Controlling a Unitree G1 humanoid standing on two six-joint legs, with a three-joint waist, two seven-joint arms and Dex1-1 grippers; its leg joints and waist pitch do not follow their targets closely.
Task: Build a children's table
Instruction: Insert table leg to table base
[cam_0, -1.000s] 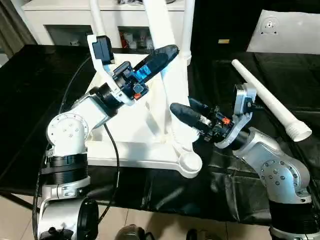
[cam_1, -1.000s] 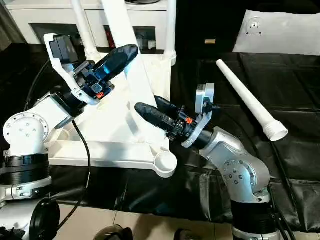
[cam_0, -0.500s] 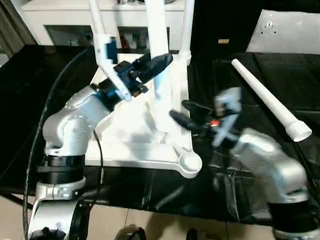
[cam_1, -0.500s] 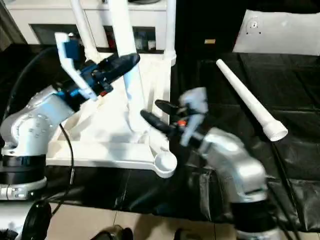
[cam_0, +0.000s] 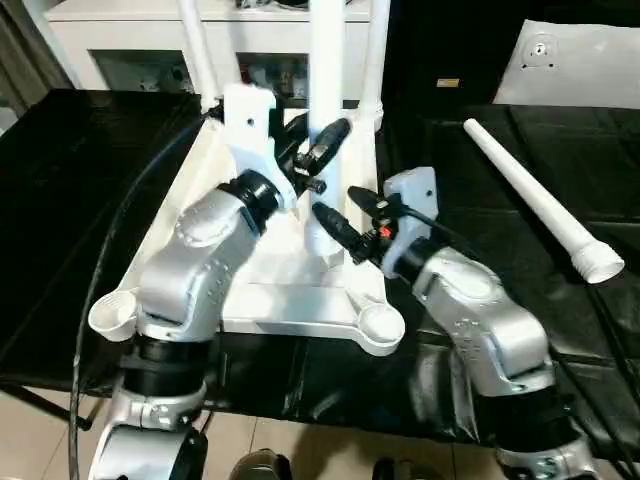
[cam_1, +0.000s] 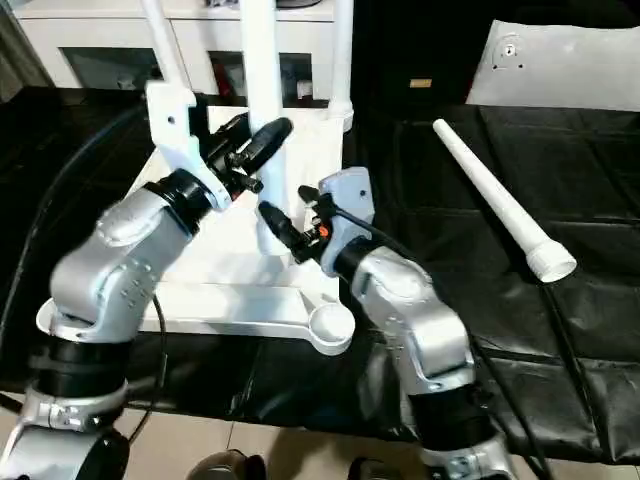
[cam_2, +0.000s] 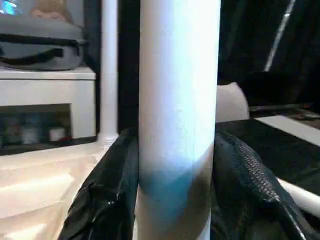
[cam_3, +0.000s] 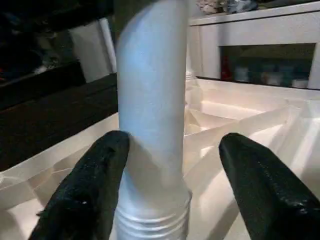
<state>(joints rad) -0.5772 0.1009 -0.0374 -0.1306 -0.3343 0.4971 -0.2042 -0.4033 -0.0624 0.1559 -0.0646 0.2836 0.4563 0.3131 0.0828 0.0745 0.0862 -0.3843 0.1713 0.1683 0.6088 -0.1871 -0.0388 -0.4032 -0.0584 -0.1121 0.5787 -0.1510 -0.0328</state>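
Observation:
The white tabletop (cam_0: 290, 305) lies upside down, ribs up, on the black table. Two legs stand in its far corner sockets (cam_0: 195, 40) (cam_0: 375, 50). A third leg (cam_0: 325, 60) is held upright over the ribbed underside, its threaded end (cam_3: 150, 225) free of any socket. My left gripper (cam_0: 322, 148) is shut on this leg, with both fingers (cam_2: 110, 200) pressing its sides. Lower down, my right gripper (cam_0: 345, 215) stands open around the leg's lower end; one finger (cam_3: 85, 200) touches it and the other is apart. A fourth leg (cam_0: 535, 195) lies loose on the right.
The near corner sockets (cam_0: 378, 325) (cam_0: 112, 312) stand vacant. A flat white board (cam_0: 580, 65) lies at the back right, and a white cabinet with glass doors (cam_0: 130, 40) stands behind the table. Black cloth covers the table on both sides.
The held leg has swung from a tilt to upright in my left gripper. My right gripper has moved left and now straddles the leg's lower end. Both forearms have turned inward.

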